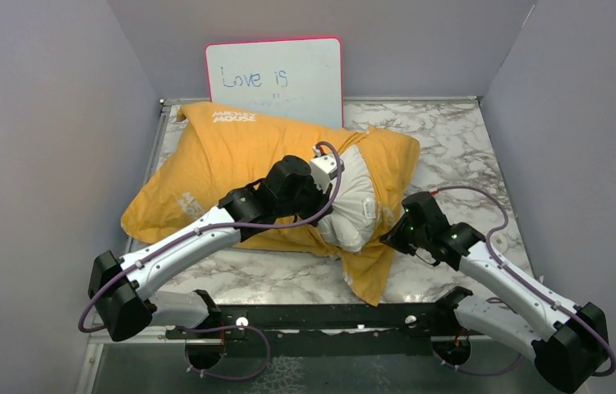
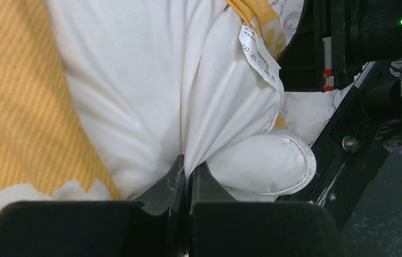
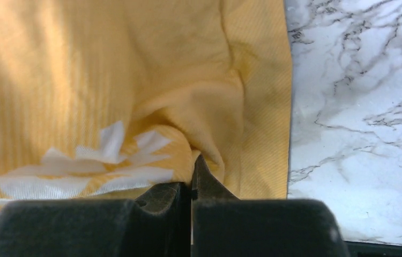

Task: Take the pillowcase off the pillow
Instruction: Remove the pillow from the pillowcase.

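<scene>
Pillow bulging out at 3 o'clock
Left claw nips white pillow; right claw nips yellow pillowcase near its 4 o'clock edge; marble desk shows beyond.

pillow partly bared at pillowcase opening | whiteboard upright behind

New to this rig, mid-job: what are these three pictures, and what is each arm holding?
Two robot arms are bolted at the near edge of a marble table. The wide picture looks down from above and behind them; the other two come from cameras on each wrist. On the table lies a white pillow, partly out of its yellow-orange pillowcase, with a whiteboard behind. The left claw is shut on pillow fabric; the right claw is shut on the pillowcase.
</scene>
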